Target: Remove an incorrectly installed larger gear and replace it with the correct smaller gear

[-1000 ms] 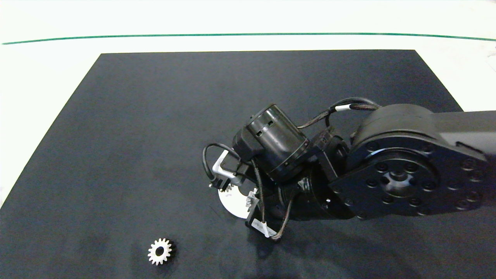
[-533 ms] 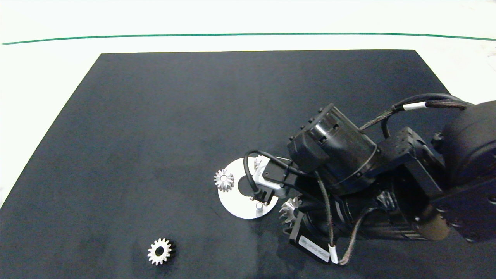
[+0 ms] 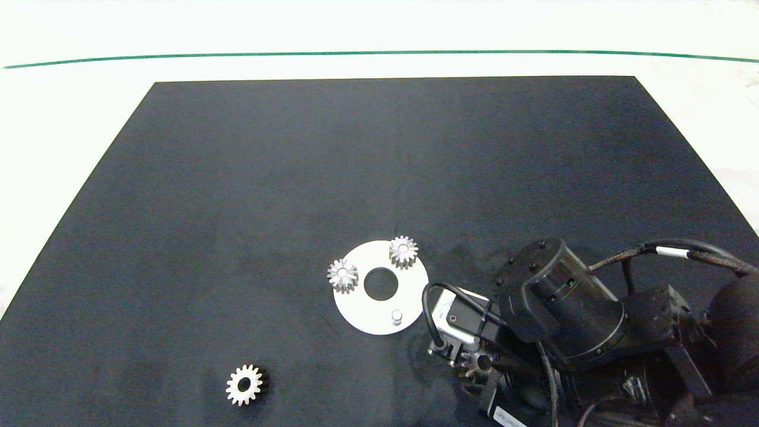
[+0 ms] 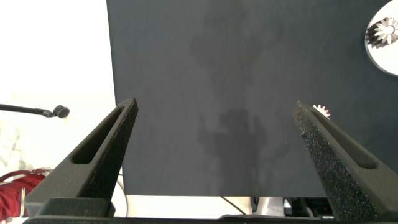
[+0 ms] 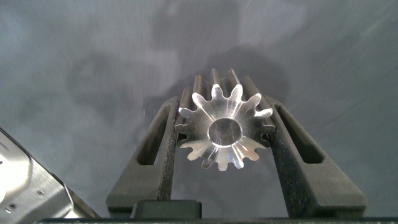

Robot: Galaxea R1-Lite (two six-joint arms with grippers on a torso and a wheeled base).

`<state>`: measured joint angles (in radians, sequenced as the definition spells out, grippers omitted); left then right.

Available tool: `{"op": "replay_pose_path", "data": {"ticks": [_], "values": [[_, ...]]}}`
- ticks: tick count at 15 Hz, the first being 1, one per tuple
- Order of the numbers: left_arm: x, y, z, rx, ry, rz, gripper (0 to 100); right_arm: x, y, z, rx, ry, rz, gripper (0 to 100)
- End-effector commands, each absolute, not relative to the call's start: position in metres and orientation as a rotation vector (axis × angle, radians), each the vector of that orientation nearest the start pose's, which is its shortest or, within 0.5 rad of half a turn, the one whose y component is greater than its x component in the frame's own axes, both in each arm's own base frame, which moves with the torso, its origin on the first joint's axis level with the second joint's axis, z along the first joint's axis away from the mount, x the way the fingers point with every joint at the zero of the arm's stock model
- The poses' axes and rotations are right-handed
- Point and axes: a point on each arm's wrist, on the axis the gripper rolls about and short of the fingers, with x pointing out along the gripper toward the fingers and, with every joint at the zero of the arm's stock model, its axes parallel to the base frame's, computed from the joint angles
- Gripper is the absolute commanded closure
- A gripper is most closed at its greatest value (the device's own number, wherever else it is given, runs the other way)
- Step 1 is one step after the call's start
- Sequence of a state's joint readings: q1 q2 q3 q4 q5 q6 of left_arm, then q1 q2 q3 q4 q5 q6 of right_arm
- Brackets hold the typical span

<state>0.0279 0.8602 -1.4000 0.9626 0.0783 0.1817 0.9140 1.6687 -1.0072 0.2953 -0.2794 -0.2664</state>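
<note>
My right gripper [image 5: 224, 115] is shut on the larger gear [image 5: 222, 134], a silver gear with pointed teeth held by its sides. In the head view this gear [image 3: 479, 363] hangs just right of and nearer than the white round plate [image 3: 362, 308]. The plate carries two small silver gears [image 3: 343, 274] [image 3: 403, 251] and one bare peg [image 3: 396, 317]. The smaller gear [image 3: 244, 385], blunt-toothed with a wide hole, lies flat on the black mat near the front left; it also shows small in the left wrist view as a gear [image 4: 322, 112]. My left gripper [image 4: 214, 109] is open over the mat's edge, holding nothing.
A black mat [image 3: 296, 178] covers the white table; a green line [image 3: 379, 53] runs along the far side. The right arm's bulky wrist [image 3: 563, 314] fills the front right corner. A plate edge with a gear [image 4: 384, 32] shows in the left wrist view.
The right arm has pulled away from the plate toward the front right, carrying the larger gear off its peg. The plate, its two small gears and bare peg are now uncovered.
</note>
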Motion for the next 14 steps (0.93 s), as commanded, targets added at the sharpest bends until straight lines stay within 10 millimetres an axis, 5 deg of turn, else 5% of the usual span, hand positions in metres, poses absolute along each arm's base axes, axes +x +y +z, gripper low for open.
{"op": "replay_pose_path", "data": {"ticks": [1,10,11,14], "values": [[0.009,0.002,0.340,0.192,0.435,0.063,0,0.167,0.207,0.157,-0.806,0.770,0.710,54],[0.009,0.002,0.339,0.191,0.436,0.060,0,0.166,0.202,0.143,-0.771,0.763,0.711,54],[0.009,0.002,0.339,0.191,0.438,0.060,0,0.166,0.202,0.143,-0.771,0.763,0.711,0],[0.009,0.002,0.339,0.191,0.437,0.059,0,0.164,0.200,0.153,-0.751,0.729,0.709,0]]}}
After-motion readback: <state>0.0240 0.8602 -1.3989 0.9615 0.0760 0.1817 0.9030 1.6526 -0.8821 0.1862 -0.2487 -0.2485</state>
